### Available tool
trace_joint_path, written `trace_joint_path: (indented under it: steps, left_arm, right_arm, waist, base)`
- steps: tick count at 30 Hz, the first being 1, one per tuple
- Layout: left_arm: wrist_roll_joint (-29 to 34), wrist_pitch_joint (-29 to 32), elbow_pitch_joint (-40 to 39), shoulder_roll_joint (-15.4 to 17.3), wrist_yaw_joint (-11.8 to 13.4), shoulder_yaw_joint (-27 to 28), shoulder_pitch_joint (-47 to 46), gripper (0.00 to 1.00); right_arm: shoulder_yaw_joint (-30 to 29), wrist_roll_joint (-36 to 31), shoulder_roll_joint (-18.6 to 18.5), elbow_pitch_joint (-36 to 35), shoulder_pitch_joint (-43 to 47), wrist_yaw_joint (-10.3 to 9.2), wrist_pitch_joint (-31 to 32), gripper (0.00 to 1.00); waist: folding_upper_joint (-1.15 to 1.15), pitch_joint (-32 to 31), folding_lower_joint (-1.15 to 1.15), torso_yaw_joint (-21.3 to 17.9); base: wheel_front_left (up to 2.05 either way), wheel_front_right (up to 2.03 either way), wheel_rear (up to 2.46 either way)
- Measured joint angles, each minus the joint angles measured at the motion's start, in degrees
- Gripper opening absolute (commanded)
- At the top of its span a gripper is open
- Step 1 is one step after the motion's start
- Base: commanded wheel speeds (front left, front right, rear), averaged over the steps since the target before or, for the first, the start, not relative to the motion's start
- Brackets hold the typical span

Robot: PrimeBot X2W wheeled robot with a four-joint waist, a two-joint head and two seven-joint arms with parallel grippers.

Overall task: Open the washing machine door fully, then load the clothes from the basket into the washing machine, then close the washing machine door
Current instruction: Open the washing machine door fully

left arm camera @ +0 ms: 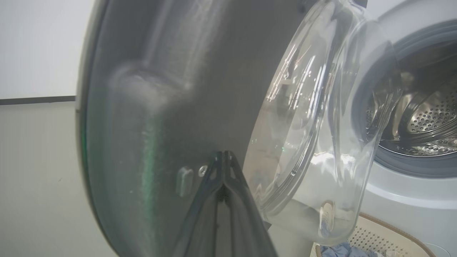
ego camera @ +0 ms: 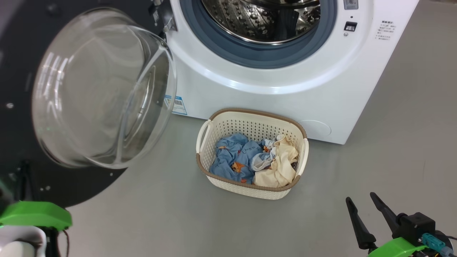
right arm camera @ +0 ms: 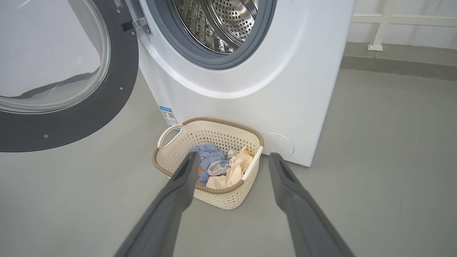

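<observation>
The white washing machine [ego camera: 285, 96] stands with its steel drum [ego camera: 264, 18] exposed. The black washing machine door [ego camera: 21, 71] is swung wide to the left, its clear glass bowl [ego camera: 103, 89] bulging toward me. In front of the machine, the cream basket [ego camera: 217, 125] sits on the floor holding the clothes [ego camera: 235, 157], light blue and cream-yellow. My right gripper [ego camera: 360, 197] hovers open at the lower right, aimed at the basket [right arm camera: 171, 157] from a distance. My left gripper [left arm camera: 223, 154] is shut and empty, its tips close against the door's dark inner face [left arm camera: 160, 107]; I cannot tell whether they touch.
Grey floor [ego camera: 392, 160] spreads around the basket and to the right of the machine. A blue label sticker [ego camera: 176, 105] and a round service cover [ego camera: 316, 126] mark the machine's lower front. A white rail and wall [right arm camera: 378, 32] stand behind at the right.
</observation>
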Motion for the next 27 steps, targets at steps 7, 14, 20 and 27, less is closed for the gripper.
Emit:
trace_joint_path:
  steps: [7, 14, 20, 27]
  left_arm:
    - [0.0, 0.0, 5.2, 0.7, -1.0, 4.1, -3.9, 0.00]
    - [0.2, 0.0, 8.6, 0.9, -2.2, 7.9, -6.5, 0.00]
    - [1.0, 0.0, 10.7, 0.9, -3.5, 11.5, -8.0, 0.00]
    - [3.3, 0.0, 11.9, 0.8, -4.5, 14.6, -8.7, 0.00]
  right_arm:
    - [0.5, 0.0, -1.3, 0.2, -1.2, 0.00, 0.0, 1.00]
    - [1.1, 0.0, -1.9, 0.2, -2.3, 0.00, 0.0, 1.00]
    - [1.3, 0.0, -2.3, 0.3, -2.9, 0.05, 0.0, 1.00]
    - [1.4, 0.0, -2.3, 0.5, -3.6, 0.05, 0.0, 1.00]
  waist:
    - [0.00, 1.7, 0.00, -0.7]
    - [0.00, 3.0, 0.00, -1.4]
    - [0.00, 4.0, 0.00, -2.1]
    - [0.00, 4.5, 0.00, -2.7]
  base:
    - [0.00, 0.00, 0.00]
    - [0.00, 0.00, 0.00]
    - [0.00, 0.00, 0.00]
    - [0.00, 0.00, 0.00]
